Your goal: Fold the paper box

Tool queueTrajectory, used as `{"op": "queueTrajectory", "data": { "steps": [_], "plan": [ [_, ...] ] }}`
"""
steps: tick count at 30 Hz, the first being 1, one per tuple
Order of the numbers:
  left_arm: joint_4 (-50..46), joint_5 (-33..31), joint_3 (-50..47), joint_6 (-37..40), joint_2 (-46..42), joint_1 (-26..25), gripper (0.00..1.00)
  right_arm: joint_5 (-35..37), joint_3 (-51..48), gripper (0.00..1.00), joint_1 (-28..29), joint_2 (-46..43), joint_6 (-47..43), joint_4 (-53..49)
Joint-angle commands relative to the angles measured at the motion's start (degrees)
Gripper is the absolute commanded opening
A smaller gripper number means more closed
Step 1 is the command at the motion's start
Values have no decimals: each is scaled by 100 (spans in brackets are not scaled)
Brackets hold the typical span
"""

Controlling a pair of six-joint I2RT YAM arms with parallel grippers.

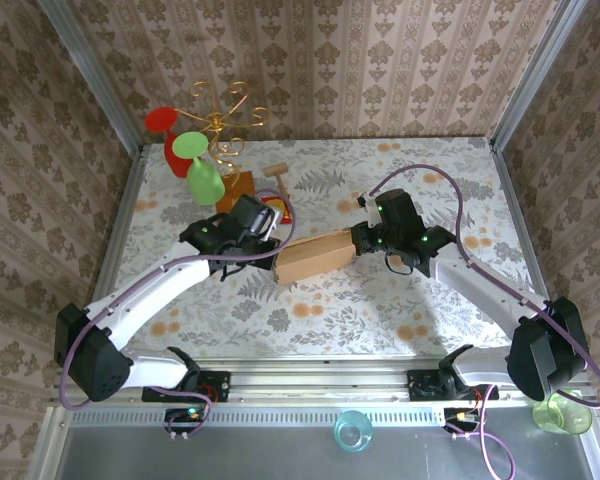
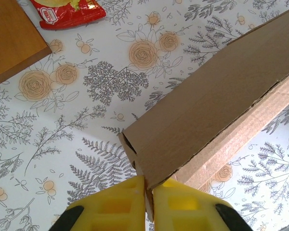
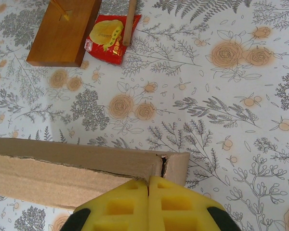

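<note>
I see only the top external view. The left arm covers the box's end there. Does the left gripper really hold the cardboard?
Observer: Yes. The left gripper pinches a thin corner edge of the paper box between its yellow fingers.
Operator: And the right one?
Observer: The right gripper is shut at the box's wall beside a corner; cardboard between its fingers I cannot confirm.
</note>
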Motion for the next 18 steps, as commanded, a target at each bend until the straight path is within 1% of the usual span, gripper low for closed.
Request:
{"op": "queueTrajectory", "data": {
  "steps": [1, 4, 6, 9, 10, 12, 15, 18],
  "plan": [
    [-56, -6, 113, -223, 60, -102, 10, 119, 110, 0, 46, 145, 158, -350],
    [-5, -52, 124, -379, 77, -166, 9, 124, 96, 0, 40, 143, 182, -342],
    [-15, -245, 151, -630, 93, -195, 7, 134, 93, 0, 40, 132, 196, -343],
    [-352, -438, 352, -1069, 301, -161, 1, 134, 87, 0, 40, 123, 208, -344],
    [-467, -480, 414, -1172, 374, -159, 0, 133, 86, 0, 44, 124, 212, -345],
    [-640, -539, 505, -1393, 511, -162, 0, 134, 76, 0, 40, 127, 229, -334],
    [-458, -454, 388, -1634, 488, -174, 0, 134, 48, 0, 40, 128, 249, -315],
    [-239, -456, 203, -1850, 316, -177, 6, 147, 26, 0, 43, 130, 263, -303]
  ]
}}
